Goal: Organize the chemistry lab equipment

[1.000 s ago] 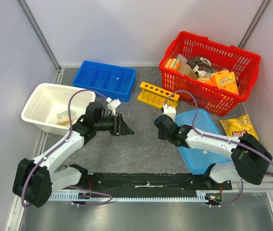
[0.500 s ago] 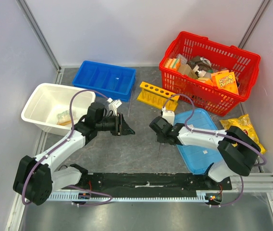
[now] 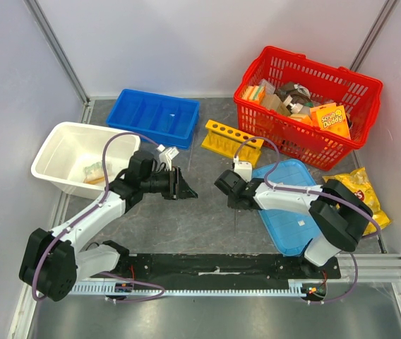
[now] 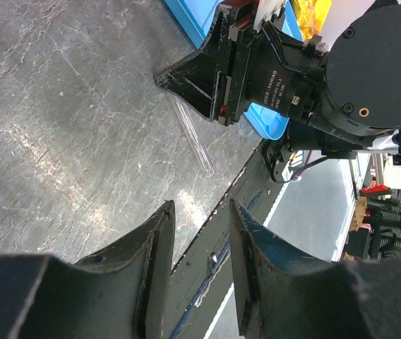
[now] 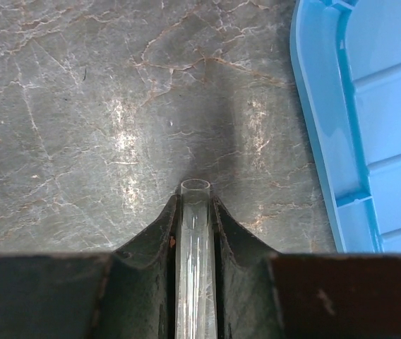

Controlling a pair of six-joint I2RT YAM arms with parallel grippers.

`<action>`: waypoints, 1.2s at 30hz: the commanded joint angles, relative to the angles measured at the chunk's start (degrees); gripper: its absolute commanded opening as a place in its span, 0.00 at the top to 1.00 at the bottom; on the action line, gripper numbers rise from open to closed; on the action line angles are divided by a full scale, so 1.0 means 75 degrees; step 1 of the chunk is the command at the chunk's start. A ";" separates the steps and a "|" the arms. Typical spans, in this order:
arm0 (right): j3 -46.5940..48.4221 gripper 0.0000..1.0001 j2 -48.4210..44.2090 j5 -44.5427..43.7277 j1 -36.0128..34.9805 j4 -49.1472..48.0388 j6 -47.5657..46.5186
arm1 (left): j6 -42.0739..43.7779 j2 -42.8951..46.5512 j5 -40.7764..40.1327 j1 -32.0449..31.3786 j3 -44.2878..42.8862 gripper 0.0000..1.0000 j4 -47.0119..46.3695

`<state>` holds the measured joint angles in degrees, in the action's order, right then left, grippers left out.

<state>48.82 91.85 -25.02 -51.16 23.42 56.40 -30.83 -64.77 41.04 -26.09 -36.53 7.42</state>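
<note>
We see right gripper (image 5: 195, 203) clamped on thin clear tube (image 5: 195, 240), low over grey table (image 5: 73, 106). Tube runs along fingers, mouth forward. We judge that suits slotting into yellow plastic holed rack (image 3: 232, 139). Left gripper (image 4: 197, 233) part-open, empty.

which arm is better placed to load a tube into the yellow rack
Right. The right tool is shut on a clear tube, and the yellow rack stands just beyond it. The left tool is open, empty and farther from the rack.
</note>
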 commanded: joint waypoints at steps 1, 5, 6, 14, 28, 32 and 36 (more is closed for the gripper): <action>0.0393 0.79 -0.0048 -0.0344 -0.0034 -0.0041 -0.0219 | 0.0103 -0.0046 0.0129 -0.0037 -0.0168 0.58 -0.0005; 0.0534 0.81 -0.0247 -0.0462 -0.0011 -0.0099 -0.0383 | -0.0049 -0.0270 0.0306 -0.0119 -0.0226 0.58 -0.0157; 0.0557 0.81 -0.0305 -0.0462 -0.0011 -0.0122 -0.0395 | -0.0096 -0.0270 0.0306 -0.0177 -0.0203 0.58 -0.0262; 0.0675 0.79 -0.1487 -0.0297 -0.0035 -0.0626 -0.0430 | -0.0624 -0.0773 0.0693 -0.0810 -0.0167 0.54 -0.1504; 0.0300 0.80 -0.3364 0.0218 -0.0023 -0.1751 0.0003 | -0.0800 -0.1898 0.0271 -0.1971 -0.0929 0.45 -0.2466; 0.0206 0.80 -0.3563 0.0277 -0.0035 -0.1763 0.0038 | -0.0823 -0.2039 0.0271 -0.2030 -0.1000 0.46 -0.2618; 0.0066 0.79 -0.3716 0.0195 -0.0023 -0.1787 -0.0078 | -0.0765 -0.2110 0.0353 -0.2053 -0.1058 0.58 -0.2619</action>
<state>50.46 66.00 -22.96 -51.16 12.34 55.75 -35.86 -80.05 43.57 -41.10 -41.89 -9.23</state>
